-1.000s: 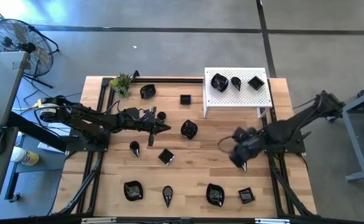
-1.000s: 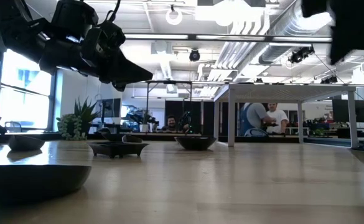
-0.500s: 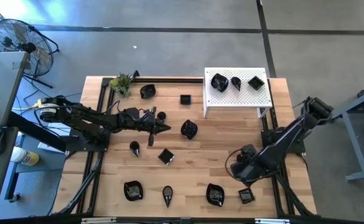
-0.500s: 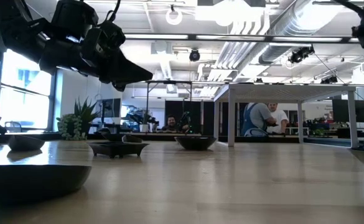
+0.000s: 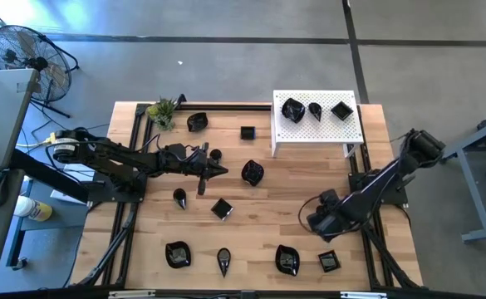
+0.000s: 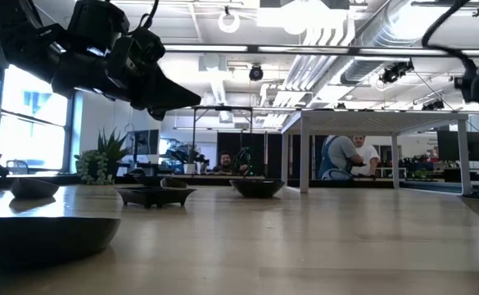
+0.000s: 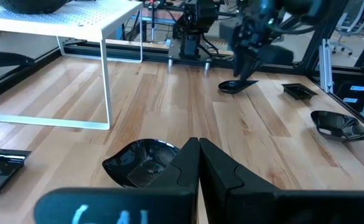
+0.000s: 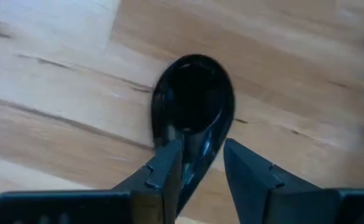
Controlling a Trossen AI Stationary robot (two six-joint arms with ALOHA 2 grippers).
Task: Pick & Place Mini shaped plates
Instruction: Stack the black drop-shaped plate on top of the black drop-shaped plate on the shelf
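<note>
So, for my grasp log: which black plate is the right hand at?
The glossy black teardrop plate, alone on the wood, its narrow tip at the right hand; others lie apart.
</note>
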